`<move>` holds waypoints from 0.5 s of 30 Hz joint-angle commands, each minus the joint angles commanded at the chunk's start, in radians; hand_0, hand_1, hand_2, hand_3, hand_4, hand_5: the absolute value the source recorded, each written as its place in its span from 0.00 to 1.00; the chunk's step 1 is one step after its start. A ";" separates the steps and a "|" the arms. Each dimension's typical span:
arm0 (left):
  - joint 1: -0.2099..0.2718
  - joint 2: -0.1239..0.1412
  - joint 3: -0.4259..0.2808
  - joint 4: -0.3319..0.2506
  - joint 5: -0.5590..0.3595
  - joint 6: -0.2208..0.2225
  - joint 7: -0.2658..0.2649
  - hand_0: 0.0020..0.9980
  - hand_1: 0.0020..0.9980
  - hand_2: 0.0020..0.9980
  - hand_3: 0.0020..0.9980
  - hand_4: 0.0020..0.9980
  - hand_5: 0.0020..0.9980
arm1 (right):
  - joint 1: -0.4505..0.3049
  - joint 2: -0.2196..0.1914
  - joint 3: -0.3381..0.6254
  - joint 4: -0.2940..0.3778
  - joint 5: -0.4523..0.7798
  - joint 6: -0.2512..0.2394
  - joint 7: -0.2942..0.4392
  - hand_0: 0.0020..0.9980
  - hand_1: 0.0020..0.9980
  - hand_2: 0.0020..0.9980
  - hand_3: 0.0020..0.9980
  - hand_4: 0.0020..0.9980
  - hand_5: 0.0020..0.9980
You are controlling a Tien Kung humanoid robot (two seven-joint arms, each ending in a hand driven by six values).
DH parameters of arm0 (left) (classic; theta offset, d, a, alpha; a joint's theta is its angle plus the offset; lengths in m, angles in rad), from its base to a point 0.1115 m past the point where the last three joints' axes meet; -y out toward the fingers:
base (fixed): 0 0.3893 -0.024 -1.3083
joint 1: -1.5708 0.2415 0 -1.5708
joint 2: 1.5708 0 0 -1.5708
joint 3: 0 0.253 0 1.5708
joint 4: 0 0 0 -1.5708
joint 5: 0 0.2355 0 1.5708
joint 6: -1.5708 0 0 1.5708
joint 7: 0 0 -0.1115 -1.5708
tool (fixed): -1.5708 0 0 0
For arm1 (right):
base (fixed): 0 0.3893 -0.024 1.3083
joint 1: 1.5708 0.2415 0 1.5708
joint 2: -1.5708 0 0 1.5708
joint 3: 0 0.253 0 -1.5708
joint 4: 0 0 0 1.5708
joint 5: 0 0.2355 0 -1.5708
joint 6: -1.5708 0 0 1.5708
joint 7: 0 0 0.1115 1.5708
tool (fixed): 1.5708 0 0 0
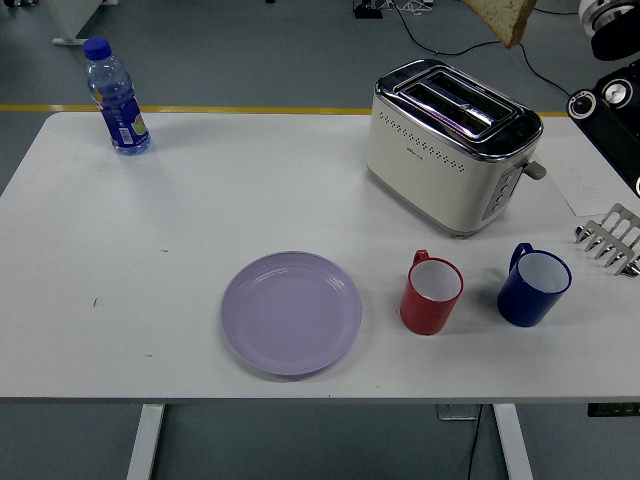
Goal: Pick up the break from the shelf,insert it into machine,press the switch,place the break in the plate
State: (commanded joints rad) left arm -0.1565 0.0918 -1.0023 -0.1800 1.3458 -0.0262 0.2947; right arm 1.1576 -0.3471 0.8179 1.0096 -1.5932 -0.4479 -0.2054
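While unreadable the toaster (450, 145) logo, bread (502, 17) at top edge, hand grip untellable.

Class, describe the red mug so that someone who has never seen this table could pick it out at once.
Start at the cream toaster on the white table. In front of it, toward the near edge, stand two mugs. The red mug is the left one, between the purple plate and the blue mug.

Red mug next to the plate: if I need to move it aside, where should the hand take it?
Probably by the handle, which sticks out on the far side of the red mug, toward the toaster. The mug stands upright and open, so gripping the rim from above should also work.
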 joint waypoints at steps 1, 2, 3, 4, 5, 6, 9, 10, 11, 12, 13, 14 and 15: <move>0.000 0.000 0.000 0.000 0.001 0.000 0.000 0.67 0.69 0.68 0.55 0.28 0.87 | -0.009 -0.014 0.011 0.032 0.009 -0.006 -0.003 0.11 0.13 0.28 0.44 0.44 0.00; 0.000 -0.001 0.000 0.000 0.001 0.000 0.000 0.67 0.69 0.68 0.55 0.28 0.87 | -0.013 -0.019 0.016 0.054 0.013 -0.008 -0.004 0.11 0.13 0.28 0.44 0.44 0.00; 0.000 -0.001 0.000 0.000 0.001 0.000 0.000 0.67 0.69 0.68 0.55 0.28 0.87 | -0.014 -0.020 0.017 0.061 0.014 -0.009 -0.005 0.11 0.13 0.28 0.44 0.44 0.00; 0.000 -0.001 0.000 0.000 0.000 0.000 0.000 0.67 0.69 0.68 0.55 0.28 0.87 | -0.022 -0.028 0.026 0.085 0.025 -0.012 -0.007 0.11 0.13 0.28 0.44 0.44 0.00; 0.000 -0.001 0.001 0.000 0.000 0.000 0.000 0.67 0.69 0.68 0.55 0.28 0.87 | -0.029 -0.035 0.032 0.109 0.035 -0.013 -0.008 0.11 0.13 0.28 0.44 0.44 0.00; 0.000 -0.001 0.001 0.000 0.000 -0.001 -0.001 0.67 0.69 0.68 0.55 0.28 0.87 | -0.036 -0.041 0.038 0.133 0.044 -0.014 -0.009 0.11 0.13 0.28 0.43 0.41 0.00; 0.000 -0.002 0.000 0.000 0.001 -0.001 -0.001 0.67 0.69 0.68 0.55 0.28 0.87 | -0.060 -0.069 0.048 0.214 0.086 -0.009 -0.016 0.11 0.13 0.28 0.43 0.41 0.00; 0.000 -0.003 0.000 0.000 0.001 0.000 -0.001 0.67 0.69 0.68 0.55 0.28 0.87 | -0.066 -0.077 0.048 0.242 0.104 -0.006 -0.018 0.11 0.13 0.28 0.43 0.41 0.00; 0.000 -0.003 -0.001 0.000 0.002 0.000 -0.001 0.67 0.69 0.68 0.55 0.28 0.87 | -0.075 -0.090 0.046 0.273 0.129 -0.002 -0.021 0.11 0.13 0.28 0.43 0.41 0.00; 0.000 -0.003 -0.002 0.000 0.003 0.000 -0.001 0.67 0.69 0.68 0.55 0.28 0.87 | -0.081 -0.098 0.043 0.300 0.152 0.002 -0.022 0.11 0.13 0.28 0.43 0.38 0.00; 0.000 -0.003 -0.002 0.000 0.003 0.000 -0.002 0.67 0.69 0.68 0.55 0.28 0.87 | -0.084 -0.103 0.041 0.317 0.169 0.004 -0.023 0.11 0.13 0.28 0.43 0.38 0.00; -0.001 -0.004 -0.001 0.000 0.003 0.000 -0.002 0.67 0.69 0.68 0.55 0.28 0.87 | -0.096 -0.119 0.031 0.344 0.198 0.015 -0.030 0.11 0.13 0.28 0.43 0.38 0.00; -0.001 -0.004 -0.001 0.000 0.003 0.000 -0.002 0.67 0.69 0.68 0.55 0.28 0.87 | -0.101 -0.127 0.026 0.372 0.233 0.020 -0.033 0.11 0.13 0.28 0.43 0.38 0.00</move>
State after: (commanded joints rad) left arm -0.1573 0.0881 -1.0032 -0.1800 1.3488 -0.0258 0.2928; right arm 1.0570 -0.4741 0.8442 1.3813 -1.3599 -0.4274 -0.2386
